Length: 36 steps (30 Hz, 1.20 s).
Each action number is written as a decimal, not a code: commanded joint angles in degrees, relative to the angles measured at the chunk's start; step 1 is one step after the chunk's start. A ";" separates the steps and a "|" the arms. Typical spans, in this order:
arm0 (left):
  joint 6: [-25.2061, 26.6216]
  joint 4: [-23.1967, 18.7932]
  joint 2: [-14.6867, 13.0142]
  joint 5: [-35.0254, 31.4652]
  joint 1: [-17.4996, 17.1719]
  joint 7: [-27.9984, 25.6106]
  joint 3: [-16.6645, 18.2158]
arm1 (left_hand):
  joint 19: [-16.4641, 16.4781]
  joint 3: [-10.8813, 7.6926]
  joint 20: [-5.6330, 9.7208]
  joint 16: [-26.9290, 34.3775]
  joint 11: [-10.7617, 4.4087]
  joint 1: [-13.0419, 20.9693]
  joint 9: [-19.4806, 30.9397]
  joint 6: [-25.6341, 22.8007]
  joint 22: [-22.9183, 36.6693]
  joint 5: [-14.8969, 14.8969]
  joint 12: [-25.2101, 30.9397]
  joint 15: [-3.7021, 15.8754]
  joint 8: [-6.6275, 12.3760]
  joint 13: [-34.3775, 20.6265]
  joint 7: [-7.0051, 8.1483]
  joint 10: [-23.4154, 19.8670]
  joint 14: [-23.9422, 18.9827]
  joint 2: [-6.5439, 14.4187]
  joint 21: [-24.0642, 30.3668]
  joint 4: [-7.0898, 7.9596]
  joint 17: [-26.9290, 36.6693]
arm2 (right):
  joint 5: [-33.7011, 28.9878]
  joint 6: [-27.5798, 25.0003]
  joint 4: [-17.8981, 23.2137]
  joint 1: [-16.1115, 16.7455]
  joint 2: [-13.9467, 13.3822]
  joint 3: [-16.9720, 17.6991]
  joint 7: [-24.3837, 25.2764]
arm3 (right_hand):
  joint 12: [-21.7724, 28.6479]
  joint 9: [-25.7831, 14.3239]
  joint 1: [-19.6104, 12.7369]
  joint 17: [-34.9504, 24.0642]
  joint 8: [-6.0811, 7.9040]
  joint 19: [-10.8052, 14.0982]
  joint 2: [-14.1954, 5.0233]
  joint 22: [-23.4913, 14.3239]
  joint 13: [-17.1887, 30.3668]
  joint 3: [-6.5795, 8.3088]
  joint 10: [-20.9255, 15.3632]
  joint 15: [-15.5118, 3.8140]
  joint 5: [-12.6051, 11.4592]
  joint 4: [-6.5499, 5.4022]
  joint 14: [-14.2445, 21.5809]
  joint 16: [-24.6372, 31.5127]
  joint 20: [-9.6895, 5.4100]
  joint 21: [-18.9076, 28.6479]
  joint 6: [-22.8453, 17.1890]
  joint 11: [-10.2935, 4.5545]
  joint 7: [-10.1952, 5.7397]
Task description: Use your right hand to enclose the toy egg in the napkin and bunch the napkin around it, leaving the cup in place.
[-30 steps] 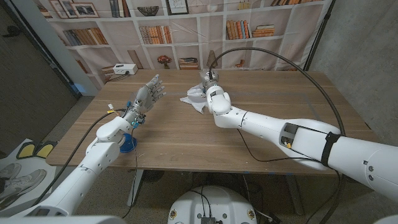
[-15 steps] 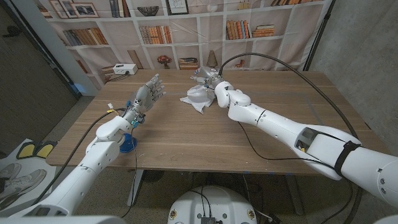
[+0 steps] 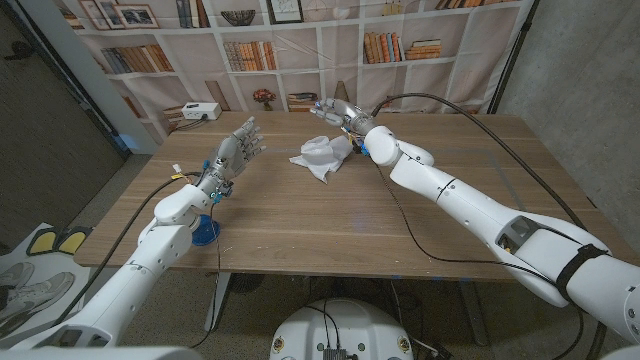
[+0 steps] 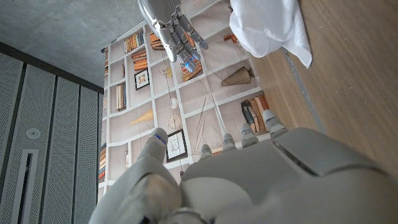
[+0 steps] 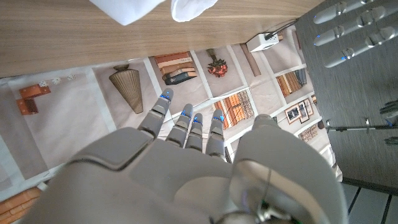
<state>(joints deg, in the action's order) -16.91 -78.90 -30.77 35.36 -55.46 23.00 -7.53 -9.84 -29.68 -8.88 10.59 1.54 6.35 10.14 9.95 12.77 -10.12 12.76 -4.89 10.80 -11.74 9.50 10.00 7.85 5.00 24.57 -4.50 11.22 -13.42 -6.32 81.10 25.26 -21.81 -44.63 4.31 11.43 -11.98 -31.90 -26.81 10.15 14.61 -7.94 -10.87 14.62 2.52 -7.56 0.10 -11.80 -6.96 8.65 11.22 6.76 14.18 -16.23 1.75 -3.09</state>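
Your right robot hand hovers released beside the napkin; draw it back up, leaving the bundle on the table.

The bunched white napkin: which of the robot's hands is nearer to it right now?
Right. The right hand hovers open just past the napkin, near its far edge. The left hand is raised well off to the napkin's left, fingers spread, touching nothing.

1 napkin, 2 hands: left hand, right hand.
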 commanded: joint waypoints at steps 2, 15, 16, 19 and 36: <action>-1.75 0.50 0.34 -0.14 0.14 -0.01 0.40 | -4.20 0.16 -0.37 -0.24 -0.21 -0.71 0.00 -0.09 0.08 -0.16 0.05 0.55 0.02 -0.02 0.47 1.29 1.63 -0.50 -0.49 0.30 0.03 | 14.20 7.90 2.21 4.46 -2.83 7.49 -6.46 | -0.04 0.04 1.19 0.22 -0.20 -0.59 0.09 -0.14 -0.17 -0.32 0.48 -0.03 0.02 -0.57 -0.60 -0.18 0.48 -0.20 1.53 0.09 -0.27; -3.21 -0.89 0.30 0.68 -2.21 -1.06 2.33 | -4.43 0.56 0.06 -0.19 -0.69 -1.19 -0.03 -0.30 -0.03 -0.29 -0.10 1.55 -0.02 0.11 1.12 1.43 2.93 -0.89 -0.65 0.49 -0.08 | 23.57 11.01 7.95 14.05 -4.11 15.46 -1.11 | 0.79 0.17 4.26 1.08 0.57 -0.97 0.80 -0.11 -0.71 -1.49 -1.89 0.92 0.09 -1.29 -0.66 0.09 0.72 -0.54 2.09 1.56 -0.23; -3.42 -0.81 0.33 0.68 -2.28 -1.08 2.46 | -4.37 0.58 0.03 -0.18 -0.63 -1.21 -0.03 -0.40 -0.03 -0.30 -0.09 1.59 0.01 0.12 1.05 1.39 2.98 -0.90 -0.62 0.50 -0.09 | 23.93 11.05 8.49 14.85 -4.18 15.98 -0.29 | 0.98 0.20 4.56 1.21 0.79 -0.95 0.89 -0.11 -0.78 -1.61 -2.47 0.79 0.09 -1.32 -0.49 0.17 0.71 -0.56 1.68 1.73 -0.01; -3.31 -0.53 0.27 1.13 -2.26 -0.61 2.68 | -4.32 0.62 0.00 -0.13 -0.69 -1.25 -0.03 -0.65 -0.05 -0.32 -0.09 1.64 0.08 0.14 0.90 1.34 3.00 -0.93 -0.62 0.51 -0.12 | 24.60 10.36 10.34 17.01 -4.63 17.25 1.92 | 1.19 0.28 5.46 1.56 1.27 -0.84 0.97 -0.11 -0.98 -1.89 -3.33 0.60 0.04 -1.43 -0.03 0.38 0.65 -0.58 0.63 2.07 0.20; -1.63 -1.78 -1.11 0.71 -2.05 -0.17 2.61 | -4.09 0.69 0.08 0.00 -0.45 -1.37 -0.05 -1.08 -0.12 -0.44 -0.05 1.76 0.10 0.21 0.73 1.06 3.29 -0.87 -0.58 0.60 -0.23 | 34.65 19.86 8.03 25.34 -1.03 23.81 6.16 | 2.18 0.54 8.14 3.17 2.71 0.47 0.73 -0.15 -1.65 -2.43 -7.51 1.70 -0.30 -1.30 3.05 1.24 -0.78 -0.29 -4.24 4.12 2.67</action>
<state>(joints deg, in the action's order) -19.90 -79.00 -30.97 36.64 -57.08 23.55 -5.19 -9.85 -29.21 -8.89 10.15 1.12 5.53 10.14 9.31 12.51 -10.12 12.76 -3.49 10.80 -11.45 9.92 9.99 9.72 4.17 24.12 -4.03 10.92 15.66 8.04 90.51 45.56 -25.18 -25.05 7.73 13.03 -11.45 -24.08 -23.81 12.42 14.84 -7.33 -10.88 13.03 0.16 -13.98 1.38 -11.80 -8.37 10.82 11.91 6.55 13.95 -19.33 5.61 -0.85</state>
